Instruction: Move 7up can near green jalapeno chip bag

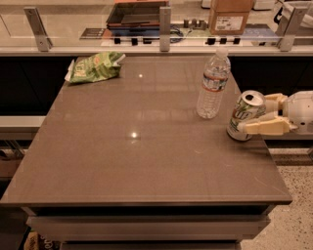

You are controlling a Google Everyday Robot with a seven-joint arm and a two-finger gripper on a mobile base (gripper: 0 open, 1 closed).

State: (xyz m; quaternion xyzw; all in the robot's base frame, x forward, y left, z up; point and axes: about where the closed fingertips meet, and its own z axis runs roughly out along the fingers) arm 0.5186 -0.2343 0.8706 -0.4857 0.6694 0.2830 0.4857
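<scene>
The 7up can (242, 113), white and green with a silver top, stands near the right edge of the brown table (146, 161). My gripper (254, 114) reaches in from the right with its pale fingers on both sides of the can. The near finger (264, 128) presses along the can's front and the far finger (274, 99) sits behind its top. The green jalapeno chip bag (95, 67) lies at the far left corner of the table, far from the can.
A clear plastic water bottle (213, 85) stands upright just left of and behind the can. Behind the table runs a counter with metal posts (165, 28), a dark tray (138, 13) and a cardboard box (230, 14).
</scene>
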